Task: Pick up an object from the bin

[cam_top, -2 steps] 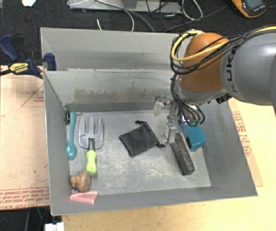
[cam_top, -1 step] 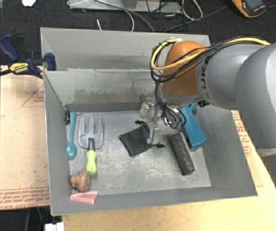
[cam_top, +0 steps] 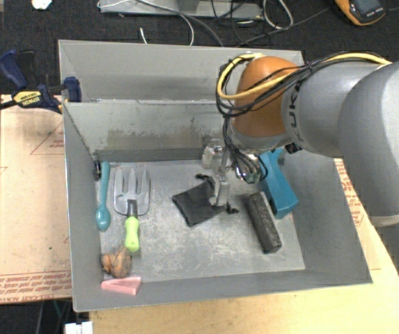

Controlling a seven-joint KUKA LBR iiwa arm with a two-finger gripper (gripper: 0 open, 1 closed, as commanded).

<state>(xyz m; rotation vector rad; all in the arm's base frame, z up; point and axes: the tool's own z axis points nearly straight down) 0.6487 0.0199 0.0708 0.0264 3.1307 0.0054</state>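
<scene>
My gripper (cam_top: 221, 184) hangs low in the middle of the bin, under the orange wrist cover. Its tip is at the upper right edge of a flat black piece (cam_top: 196, 204) that lies on the bin floor; I cannot tell whether it touches that piece. Just to the right of the gripper lies a blue block (cam_top: 280, 186), partly hidden by the wrist. A dark grey bar (cam_top: 264, 223) lies below the blue block, slanting toward the front right.
Along the left wall lie a teal spoon (cam_top: 102, 199) and a silver fork-like tool with a green handle (cam_top: 131, 209). A brown lump (cam_top: 118, 260) and a pink wedge (cam_top: 121, 284) sit in the front left corner. The arm covers the bin's right back part.
</scene>
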